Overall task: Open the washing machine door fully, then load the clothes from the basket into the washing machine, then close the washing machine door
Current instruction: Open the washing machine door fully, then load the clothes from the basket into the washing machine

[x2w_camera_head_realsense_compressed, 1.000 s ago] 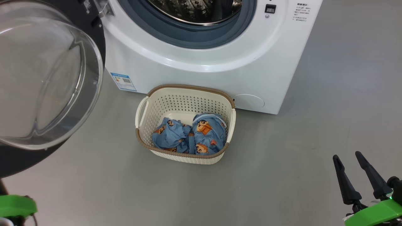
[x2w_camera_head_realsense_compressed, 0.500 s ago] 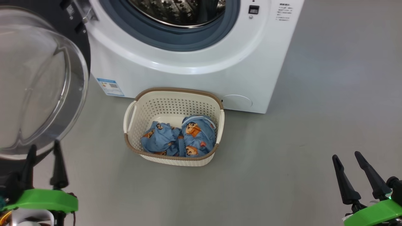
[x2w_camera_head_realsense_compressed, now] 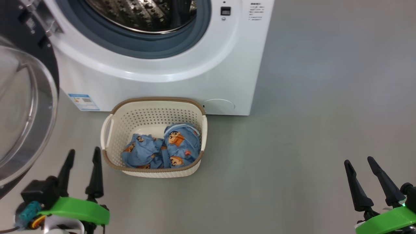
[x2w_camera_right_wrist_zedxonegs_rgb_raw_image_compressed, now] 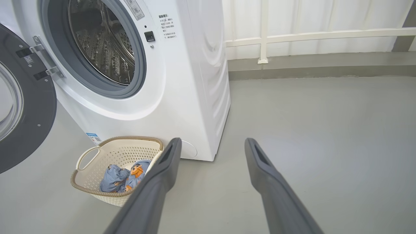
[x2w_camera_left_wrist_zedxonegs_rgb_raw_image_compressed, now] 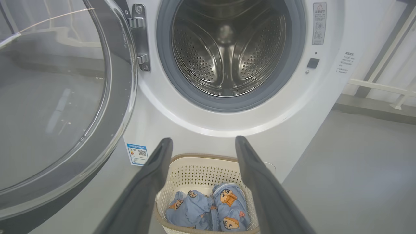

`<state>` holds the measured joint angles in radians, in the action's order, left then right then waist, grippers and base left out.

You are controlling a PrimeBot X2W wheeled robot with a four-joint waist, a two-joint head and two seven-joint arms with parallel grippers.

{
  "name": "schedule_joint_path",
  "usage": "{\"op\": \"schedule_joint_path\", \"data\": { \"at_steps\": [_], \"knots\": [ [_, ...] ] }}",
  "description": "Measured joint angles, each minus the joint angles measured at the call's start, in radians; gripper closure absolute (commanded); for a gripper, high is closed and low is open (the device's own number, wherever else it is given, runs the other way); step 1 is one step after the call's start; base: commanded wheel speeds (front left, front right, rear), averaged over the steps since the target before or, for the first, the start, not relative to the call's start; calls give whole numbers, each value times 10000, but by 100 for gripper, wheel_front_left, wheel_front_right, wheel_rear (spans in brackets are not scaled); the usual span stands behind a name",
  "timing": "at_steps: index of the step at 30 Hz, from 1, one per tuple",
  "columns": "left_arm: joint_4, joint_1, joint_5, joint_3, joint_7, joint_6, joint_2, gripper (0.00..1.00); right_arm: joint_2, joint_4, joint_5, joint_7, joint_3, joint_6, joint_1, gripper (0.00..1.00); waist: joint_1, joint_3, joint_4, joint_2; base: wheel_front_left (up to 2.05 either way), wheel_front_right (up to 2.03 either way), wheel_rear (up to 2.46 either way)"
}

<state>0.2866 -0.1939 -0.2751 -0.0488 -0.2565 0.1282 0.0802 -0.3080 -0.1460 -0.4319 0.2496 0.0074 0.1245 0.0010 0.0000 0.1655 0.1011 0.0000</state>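
Left gripper (x2w_camera_head_realsense_compressed: 84, 150) is hovering high over the grey floor (x2w_camera_head_realsense_compressed: 292, 156), its two fingers standing well apart and gripping nothing.

The basket (x2w_camera_head_realsense_compressed: 156, 99) is sitting just to this gripper's right and a little ahead of its fingertips, not touching them. In the left wrist view it is showing between the spread fingers.

The clothes (x2w_camera_head_realsense_compressed: 162, 149) are lying bunched inside the basket, the two pieces pressing together, toward the side nearer the gripper.

The washing machine (x2w_camera_head_realsense_compressed: 182, 84) is standing ahead of the left gripper, right behind the basket, with its steel drum (x2w_camera_left_wrist_zedxonegs_rgb_raw_image_compressed: 227, 48) gaping.

The washing machine door (x2w_camera_head_realsense_compressed: 29, 107) is hanging swung out on its hinge, to the left of and ahead of the left gripper and apart from its fingers. Its glass bowl is bulging toward the basket side.

Right gripper (x2w_camera_head_realsense_compressed: 358, 160) is hovering over the floor, fingers likewise spread and carrying nothing. Basket and machine are sitting well off to its left and ahead.
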Motion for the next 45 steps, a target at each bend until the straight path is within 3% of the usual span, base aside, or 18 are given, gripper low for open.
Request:
{"op": "schedule_joint_path", "data": {
  "at_steps": [18,45],
  "knots": [
    [-397,583,-387,629,2,0,-8,0,171,-4,0,0,-123,0,1,0,0,-160,-999,0,0,0,0],
    [-537,720,-763,777,2,0,-12,0,213,23,0,0,-186,0,8,0,0,-82,-1058,0,3,-11,8]
  ]
}}
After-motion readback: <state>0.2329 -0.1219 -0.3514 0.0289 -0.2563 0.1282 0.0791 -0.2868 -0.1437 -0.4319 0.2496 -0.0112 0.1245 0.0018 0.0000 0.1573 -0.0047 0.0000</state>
